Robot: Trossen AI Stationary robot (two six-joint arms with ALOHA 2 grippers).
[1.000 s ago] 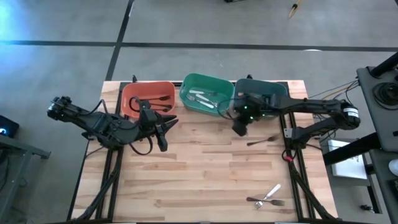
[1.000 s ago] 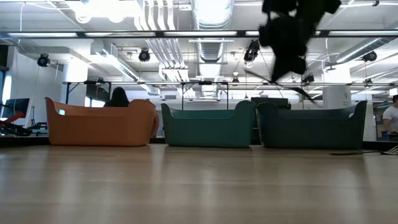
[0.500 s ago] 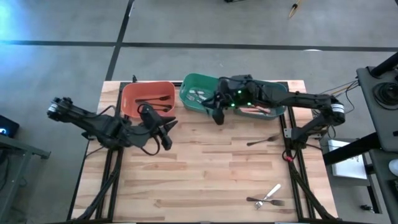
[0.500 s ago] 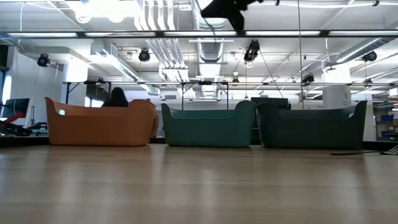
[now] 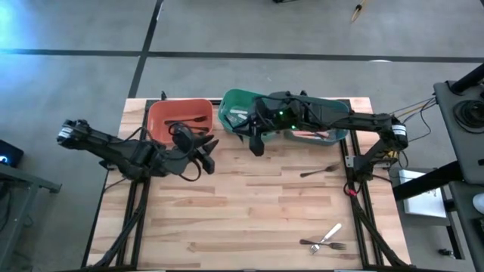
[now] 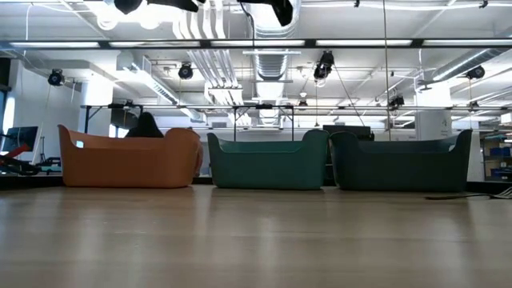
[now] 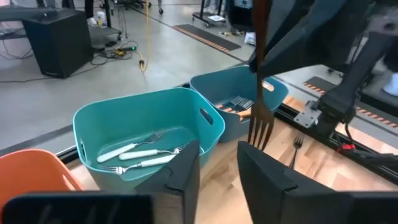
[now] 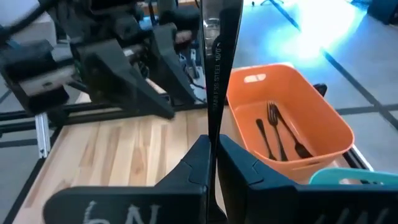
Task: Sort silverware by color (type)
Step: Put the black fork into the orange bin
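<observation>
Right gripper (image 5: 255, 143) is closed on a black fork (image 8: 219, 68), held upright above the front rim of the green bin (image 5: 227, 121). Left gripper (image 5: 206, 147) is held open just in front of the orange bin (image 5: 155, 113), where black forks (image 5: 193, 121) lie. White forks (image 7: 140, 152) lie in the green bin. One fork (image 5: 318, 171) and a crossed pair (image 5: 325, 240) lie on the worktop (image 5: 242, 219) toward its right edge; its centre is unoccupied.
</observation>
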